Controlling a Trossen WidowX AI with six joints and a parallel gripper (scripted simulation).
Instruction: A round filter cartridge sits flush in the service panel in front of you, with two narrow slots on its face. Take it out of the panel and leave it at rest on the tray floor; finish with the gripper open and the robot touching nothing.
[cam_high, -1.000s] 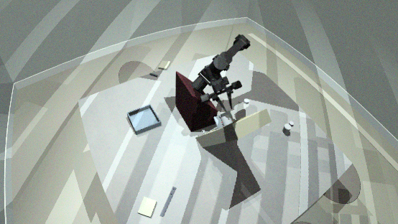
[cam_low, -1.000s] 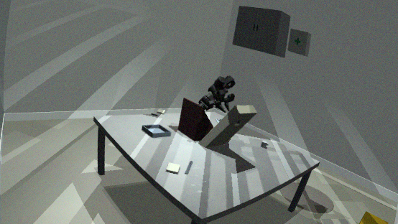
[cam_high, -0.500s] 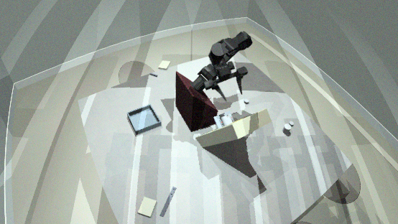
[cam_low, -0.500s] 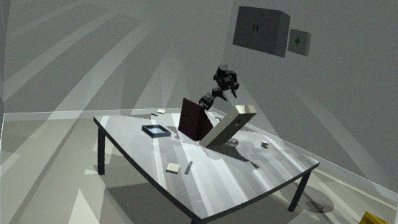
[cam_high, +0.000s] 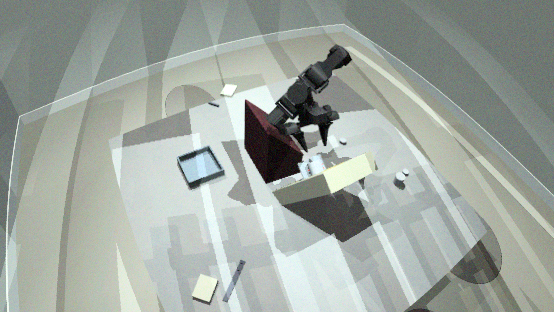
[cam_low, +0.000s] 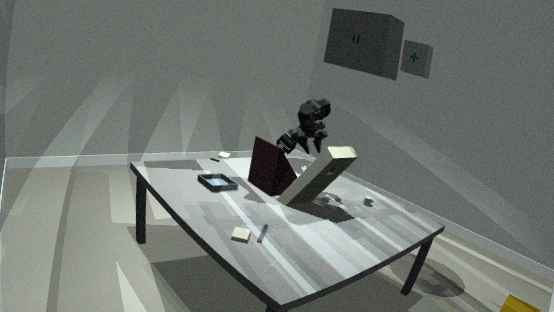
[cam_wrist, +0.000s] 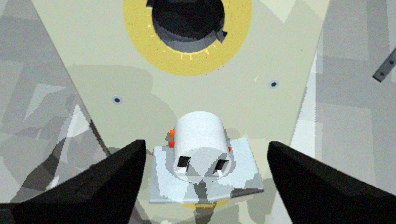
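Regrasp step: cartridge (cam_wrist: 200, 140) is out of the panel (cam_wrist: 90, 65), lying on a small pale plate (cam_wrist: 245, 170) below the gripper (cam_wrist: 205, 170), fingers wide and empty; next, grip it and carry it to the tray.

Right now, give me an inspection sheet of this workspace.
Surface: grey table, patchy light and shadow.
Job's things: cartridge out of the panel, resting on a pale plate, slotted face toward the wrist camera; socket vacant; dark-rimmed tray empty.
Clutter: maroon wedge, notepad, flat strip, small cylinders.
Grippers: gripper open, fingers either side of the cartridge, apart from it.
Cables: nothing seen.
Surroundings: wall cabinet, first-aid box.
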